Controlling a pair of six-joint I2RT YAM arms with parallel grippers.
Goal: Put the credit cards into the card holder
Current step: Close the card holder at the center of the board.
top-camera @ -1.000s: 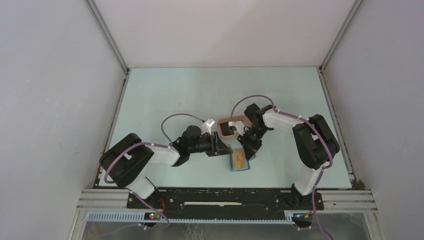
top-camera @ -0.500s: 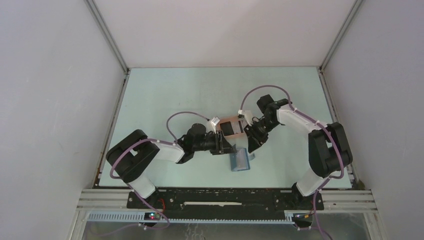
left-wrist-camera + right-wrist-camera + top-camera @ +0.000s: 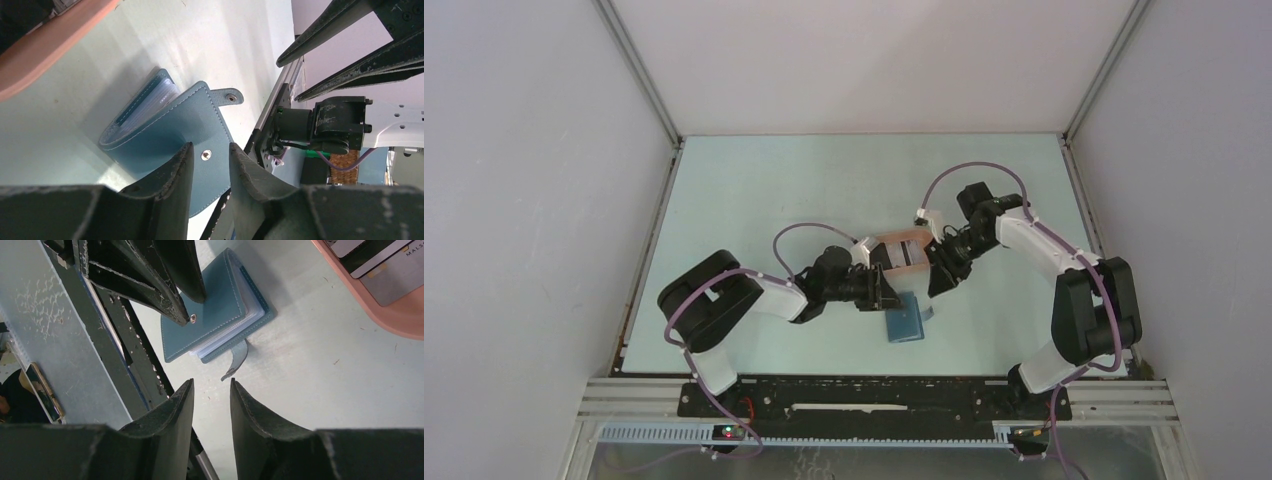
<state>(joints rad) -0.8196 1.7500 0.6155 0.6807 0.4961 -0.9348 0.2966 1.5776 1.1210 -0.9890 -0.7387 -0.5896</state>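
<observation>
The blue card holder (image 3: pixel 906 319) lies folded nearly shut on the table, its clear inner sleeves showing at the edge (image 3: pixel 235 315) and its snap tab (image 3: pixel 237 358) hanging loose. My left gripper (image 3: pixel 210 150) hovers low over its cover (image 3: pixel 170 127), jaws a little apart and empty; its fingertips (image 3: pixel 187 315) touch or nearly touch the cover by the snap stud. My right gripper (image 3: pixel 212 385) is open and empty, above bare table just beyond the tab. A black credit card (image 3: pixel 372 257) and pale ones (image 3: pixel 402 280) lie in the pink tray.
The salmon-pink oval tray (image 3: pixel 916 238) sits just behind the wallet, between the two wrists; its rim also shows in the left wrist view (image 3: pixel 50 55). The table's near edge and black rail (image 3: pixel 874 390) lie close in front.
The wallet lay open with a yellowish card showing; now it is folded over. My left gripper has moved right onto it. My right gripper has lifted.
</observation>
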